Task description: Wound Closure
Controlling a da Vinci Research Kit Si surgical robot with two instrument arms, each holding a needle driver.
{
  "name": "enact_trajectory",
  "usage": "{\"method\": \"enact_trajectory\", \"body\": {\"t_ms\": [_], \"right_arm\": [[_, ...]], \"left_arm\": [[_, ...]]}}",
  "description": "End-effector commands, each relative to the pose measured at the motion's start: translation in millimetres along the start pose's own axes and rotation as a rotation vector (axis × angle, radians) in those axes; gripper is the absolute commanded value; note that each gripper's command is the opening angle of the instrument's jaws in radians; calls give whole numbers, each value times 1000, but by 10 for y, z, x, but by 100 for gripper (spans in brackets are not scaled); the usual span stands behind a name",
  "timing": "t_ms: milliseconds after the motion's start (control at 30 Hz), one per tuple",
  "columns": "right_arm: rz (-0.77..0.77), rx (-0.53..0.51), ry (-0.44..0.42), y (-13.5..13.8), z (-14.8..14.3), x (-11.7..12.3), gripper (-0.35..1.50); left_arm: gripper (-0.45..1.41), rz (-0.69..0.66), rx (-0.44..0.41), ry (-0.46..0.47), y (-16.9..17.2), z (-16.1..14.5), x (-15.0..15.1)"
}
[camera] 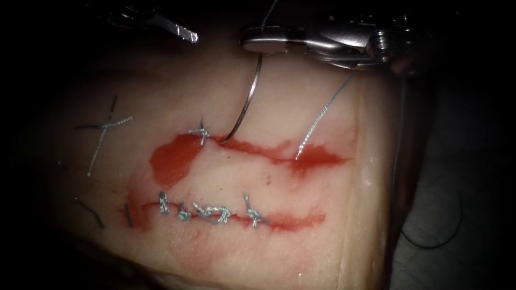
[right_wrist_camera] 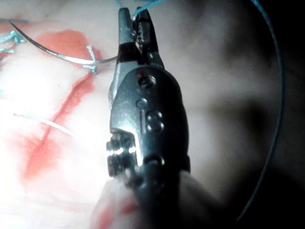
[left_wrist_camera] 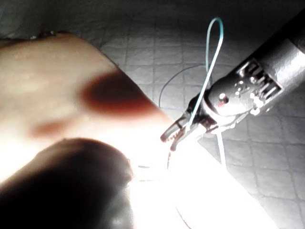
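The tissue (camera: 301, 107) carries two cuts, an upper one (camera: 258, 150) wet with red fluid and a lower one (camera: 215, 215) closed by several knots. My right tool (camera: 257, 45) comes in from the right, shut on the curved needle (camera: 248, 102) near its tail end. The needle arcs down and its tip hangs free above the tissue, in the endoscope view just right of a knot (camera: 201, 131) on the upper cut. The right wrist view has these jaws (right_wrist_camera: 134, 21) clamped on the needle (right_wrist_camera: 52, 53). A loose thread end hangs over the cut's right part. My left tool (camera: 185, 35) hovers at the upper left, shut and holding nothing.
Cut ends of thread (camera: 105, 134) lie crossed on the tissue's left part, with darker ends (camera: 97, 217) lower down. Slack thread (camera: 430, 225) loops on the dark mat right of the tissue. In the left wrist view, teal thread (left_wrist_camera: 212, 52) loops over the right tool (left_wrist_camera: 177, 132).
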Motion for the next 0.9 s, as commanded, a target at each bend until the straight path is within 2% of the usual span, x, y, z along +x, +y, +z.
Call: {"method": "enact_trajectory", "body": {"t_ms": [33, 133, 200, 367, 467, 567, 600, 633, 667, 800, 833, 867, 900], "right_arm": [[-41, -37, -15, -13, 7, 5, -35], [-114, -24, -9, -16, 9, 3, -35], [-196, -33, -12, -20, 9, -3, -35], [-264, -23, -15, -23, 9, -12, -35], [-281, -22, -15, -23, 10, -13, -35], [-287, -20, -15, -22, 12, -13, -35], [-286, -20, -15, -22, 12, -14, -35], [-286, -20, -16, -22, 13, -14, -35], [-286, -20, -16, -22, 13, -14, -35], [-285, -18, -22, -21, 12, -15, -35], [-285, 24, -3, -21, 13, -15, -27], [-284, 59, 15, -21, 14, -15, 10], [-282, 116, 44, -20, 14, -15, 29]], "left_arm": [[62, -7, 36, -3, 10, 11, -1], [67, -136, 158, -11, 26, 41, 17], [67, -206, 190, 13, 30, 58, 28], [62, -367, 235, 60, 27, 76, 35], [56, -361, 262, 55, 23, 82, 36], [24, -373, 263, 62, 22, 87, 37], [7, -377, 263, 64, 22, 88, 38], [-25, -375, 266, 66, 23, 89, 38], [-45, -376, 265, 63, 23, 89, 38], [-45, -420, 255, 31, 24, 89, 36], [-45, -477, 247, 7, 25, 89, 34], [-45, -514, 242, 1, 26, 90, 34], [-45, -613, 226, -29, 26, 91, 34]]}}
